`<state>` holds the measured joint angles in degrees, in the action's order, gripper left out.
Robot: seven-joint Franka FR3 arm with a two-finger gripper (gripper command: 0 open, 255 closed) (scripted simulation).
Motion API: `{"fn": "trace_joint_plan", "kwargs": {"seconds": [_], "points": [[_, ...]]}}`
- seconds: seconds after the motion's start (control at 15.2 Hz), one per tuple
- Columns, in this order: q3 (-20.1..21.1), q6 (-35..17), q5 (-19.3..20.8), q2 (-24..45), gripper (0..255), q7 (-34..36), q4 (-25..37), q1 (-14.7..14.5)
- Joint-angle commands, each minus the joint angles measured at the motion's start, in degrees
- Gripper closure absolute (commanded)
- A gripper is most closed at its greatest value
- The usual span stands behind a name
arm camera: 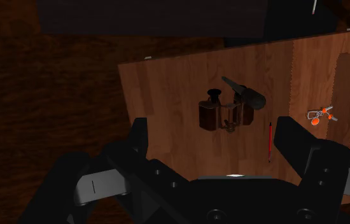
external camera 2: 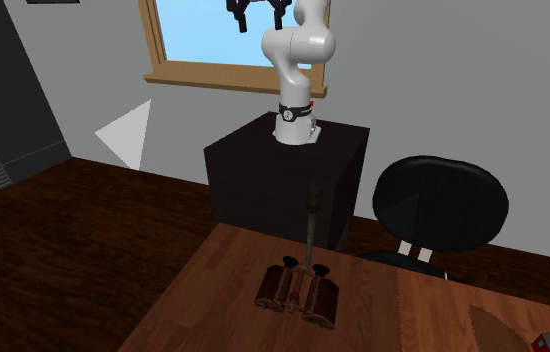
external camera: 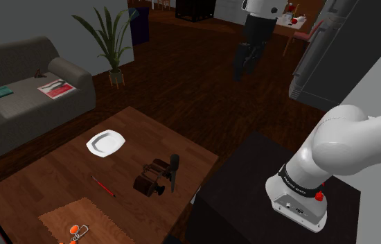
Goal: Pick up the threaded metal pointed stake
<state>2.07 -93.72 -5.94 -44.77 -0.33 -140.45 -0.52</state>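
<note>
Hanging high above the table, the gripper (external camera: 245, 68) is open, its fingers (arm camera: 139, 139) wide apart with nothing between them. Well below it, the dark pointed stake (external camera: 174, 170) stands nearly upright on the wooden table (external camera: 57, 173), toward the shoulder view's right and near the dark stand (external camera: 251, 201). It is just beside brown binoculars (external camera: 150, 180). A red pen (external camera: 103, 186) lies to the shoulder view's left of them, and a white plate (external camera: 106, 143) sits farther off. A brown mat (external camera: 92, 215) lies nearest that camera. In the second exterior view, a black office chair (external camera 2: 441, 205) is right of the stand.
</note>
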Motion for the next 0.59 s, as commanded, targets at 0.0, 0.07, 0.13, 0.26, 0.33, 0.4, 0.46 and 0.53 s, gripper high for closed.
{"fn": "trace_joint_plan", "kwargs": {"seconds": [0.0, 0.07, 0.13, 0.26, 0.33, 0.4, 0.46, 0.53], "points": [[0.0, 0.0, 0.0, 0.0, 0, 0.0, 0.0, 0.0], [0.6, -1.9, -0.4, 0.6, 0, 0.0, -1.2, -0.5], [1.3, -3.9, -0.7, 1.3, 0, 0.0, -2.3, -0.9], [2.6, -7.9, -1.4, 3.0, 0, -0.1, -4.4, -1.9], [3.3, -9.9, -1.7, 3.9, 0, -0.1, -5.4, -2.4], [4.0, -12.0, -2.1, 5.0, 0, -0.1, -6.2, -2.9], [4.7, -14.0, -2.4, 6.1, 0, -0.1, -7.0, -3.4], [5.4, -16.1, -2.7, 7.4, 0, -0.1, -7.8, -3.9]]}}
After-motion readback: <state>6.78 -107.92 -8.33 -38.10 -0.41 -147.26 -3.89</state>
